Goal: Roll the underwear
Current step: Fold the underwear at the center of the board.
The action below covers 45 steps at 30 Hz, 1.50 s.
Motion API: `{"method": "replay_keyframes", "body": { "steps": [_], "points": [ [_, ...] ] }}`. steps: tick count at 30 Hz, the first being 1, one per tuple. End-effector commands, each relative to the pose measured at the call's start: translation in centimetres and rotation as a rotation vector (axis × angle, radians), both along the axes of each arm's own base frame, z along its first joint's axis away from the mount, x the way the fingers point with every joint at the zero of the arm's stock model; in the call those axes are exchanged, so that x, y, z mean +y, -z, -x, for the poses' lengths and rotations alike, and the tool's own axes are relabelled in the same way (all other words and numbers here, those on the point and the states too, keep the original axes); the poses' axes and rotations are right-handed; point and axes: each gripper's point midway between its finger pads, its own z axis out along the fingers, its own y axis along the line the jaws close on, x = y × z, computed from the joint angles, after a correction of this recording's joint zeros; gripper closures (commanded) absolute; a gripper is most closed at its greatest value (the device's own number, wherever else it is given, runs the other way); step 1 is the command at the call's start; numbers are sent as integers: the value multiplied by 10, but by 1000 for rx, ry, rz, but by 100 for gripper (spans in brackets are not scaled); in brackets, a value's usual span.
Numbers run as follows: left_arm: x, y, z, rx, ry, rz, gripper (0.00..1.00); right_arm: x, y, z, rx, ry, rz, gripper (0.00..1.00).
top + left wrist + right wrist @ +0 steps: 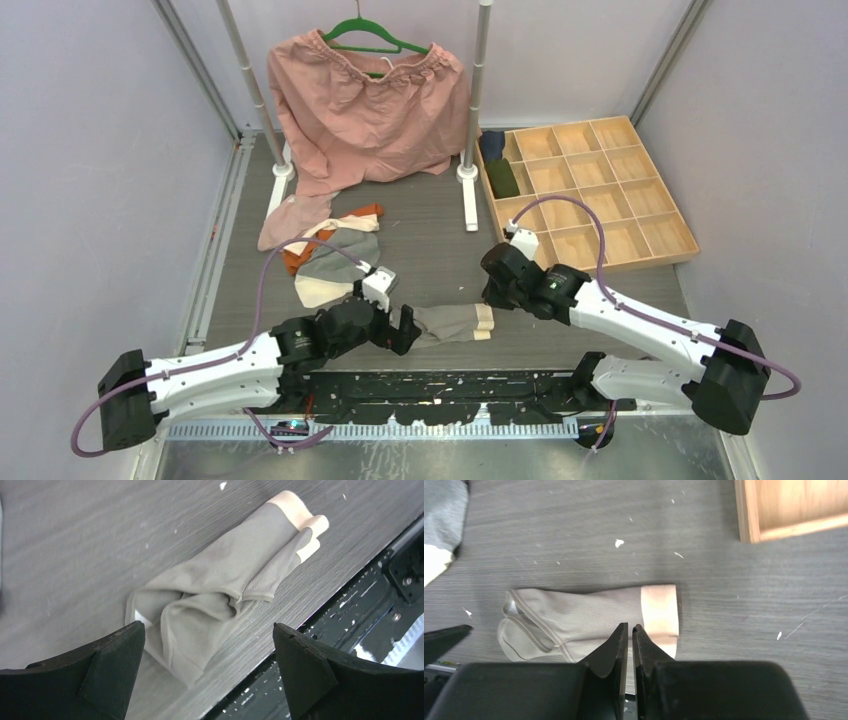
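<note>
One grey underwear (pixel 455 322) with a pale pink waistband lies folded into a long strip near the table's front edge. It also shows in the left wrist view (pixel 225 595) and the right wrist view (pixel 579 622). My left gripper (pixel 405 330) is open at the strip's crumpled left end, with its jaws wide apart on either side of that end (pixel 207 630) and nothing held. My right gripper (pixel 492 296) is shut, with its tips (pixel 630 626) over the join of grey cloth and pink band, and nothing shows between them. More underwear (pixel 330 255), grey, cream, orange and pink, lies in a pile at the left.
A salmon-pink garment (pixel 370 100) hangs on a green hanger (pixel 365 32) from a rack with white posts (pixel 468 170). A wooden compartment tray (pixel 640 262) stands at the right with dark cloth rolls (pixel 500 172) in its far-left cells. A black rail runs along the table's front edge (pixel 450 385).
</note>
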Motion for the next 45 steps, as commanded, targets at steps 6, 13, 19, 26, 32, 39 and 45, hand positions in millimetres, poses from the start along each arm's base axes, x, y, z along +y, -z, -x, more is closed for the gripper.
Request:
{"method": "replay_keyframes", "body": {
  "steps": [6,13,19,26,32,39,45],
  "points": [
    [5,-1,16,365,-288,221,0,11,-26,-30,-93,-47,87,88],
    [14,-6,21,395,-318,318,0,22,-22,-34,-88,-63,68,90],
    [-8,-1,44,432,-258,232,2,23,-20,-36,-92,-68,78,90],
    [-44,28,60,428,-271,90,0,22,-18,-36,-89,-71,86,90],
    [-46,41,51,405,-318,98,0,25,-16,-36,-87,-98,87,88],
    [-35,67,34,434,-380,93,0,26,-13,-48,-83,-97,58,69],
    [-26,85,22,471,-425,85,0,31,4,-65,-12,-106,50,75]
  ]
}}
